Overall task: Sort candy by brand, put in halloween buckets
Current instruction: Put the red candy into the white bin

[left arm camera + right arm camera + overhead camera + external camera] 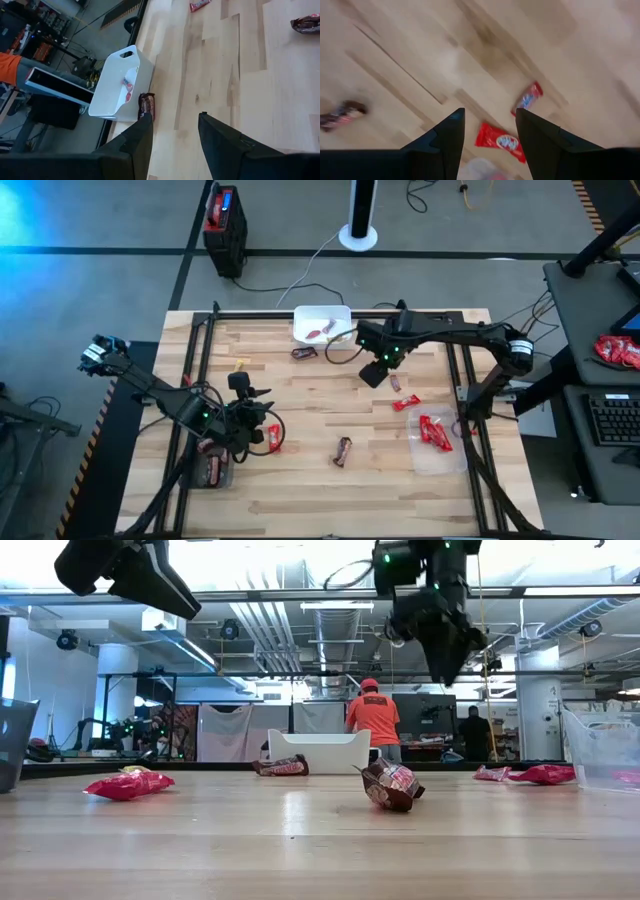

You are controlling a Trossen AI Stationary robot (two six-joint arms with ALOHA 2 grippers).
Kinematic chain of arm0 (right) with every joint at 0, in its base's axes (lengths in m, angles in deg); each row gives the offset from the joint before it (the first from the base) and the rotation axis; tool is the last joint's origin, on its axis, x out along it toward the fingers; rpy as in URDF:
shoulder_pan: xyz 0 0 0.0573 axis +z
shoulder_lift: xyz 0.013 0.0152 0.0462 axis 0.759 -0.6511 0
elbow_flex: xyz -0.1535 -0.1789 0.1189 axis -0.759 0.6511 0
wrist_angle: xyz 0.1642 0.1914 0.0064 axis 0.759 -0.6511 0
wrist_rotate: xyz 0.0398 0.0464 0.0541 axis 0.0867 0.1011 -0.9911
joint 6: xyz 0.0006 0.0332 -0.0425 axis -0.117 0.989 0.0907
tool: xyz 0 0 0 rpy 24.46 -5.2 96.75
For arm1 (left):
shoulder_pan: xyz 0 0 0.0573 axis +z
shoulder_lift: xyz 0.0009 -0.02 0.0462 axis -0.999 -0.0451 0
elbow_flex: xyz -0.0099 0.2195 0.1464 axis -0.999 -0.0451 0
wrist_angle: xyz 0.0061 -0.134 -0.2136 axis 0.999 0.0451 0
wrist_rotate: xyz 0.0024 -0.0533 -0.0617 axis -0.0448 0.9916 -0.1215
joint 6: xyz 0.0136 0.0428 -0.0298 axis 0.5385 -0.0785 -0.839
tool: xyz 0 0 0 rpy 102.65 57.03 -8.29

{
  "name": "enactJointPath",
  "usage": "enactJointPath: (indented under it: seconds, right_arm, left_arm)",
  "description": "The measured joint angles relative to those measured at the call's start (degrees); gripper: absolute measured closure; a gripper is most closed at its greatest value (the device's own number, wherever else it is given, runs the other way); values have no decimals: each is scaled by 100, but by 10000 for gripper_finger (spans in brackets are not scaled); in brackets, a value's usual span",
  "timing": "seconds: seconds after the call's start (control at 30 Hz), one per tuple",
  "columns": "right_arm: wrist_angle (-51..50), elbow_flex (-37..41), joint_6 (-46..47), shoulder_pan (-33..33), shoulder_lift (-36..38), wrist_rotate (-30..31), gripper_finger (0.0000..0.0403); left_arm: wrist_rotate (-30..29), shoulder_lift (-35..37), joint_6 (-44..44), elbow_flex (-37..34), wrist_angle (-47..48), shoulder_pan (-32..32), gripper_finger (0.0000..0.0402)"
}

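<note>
Two arms hang above a wooden table (300,480). The left gripper (262,402) hangs over the table's left half, fingers (131,145) narrowly parted and empty. The right gripper (372,372) hangs right of centre toward the far edge, fingers (447,137) spread and empty.

The white bin (322,325) sits at the middle of the far edge with red candy inside; a brown candy (304,353) lies just beside it. The grey bin (214,468) is near the left edge, and a red candy (273,437) lies close by. A brown candy (343,450) lies near the centre. The clear bin (440,442) by the right edge holds red candy; two more red candies (405,402) lie beside it.
</note>
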Motion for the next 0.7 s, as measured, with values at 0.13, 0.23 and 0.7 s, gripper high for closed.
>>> enactJointPath:
  seconds: [0.13, 0.23, 0.7]
  right_arm:
    - [137, 562, 187, 4, -42, 7, 225]
    - [530, 1071, 264, 2, -42, 19, 220]
    - [1796, 2740, 879, -103, -47, 777, 216]
  left_arm:
    - [0, 0, 0, 0, 14, -2, 260]
    - [0, 0, 0, 0, 45, -2, 260]
    - [0, 0, -10, 0, 62, -2, 260]
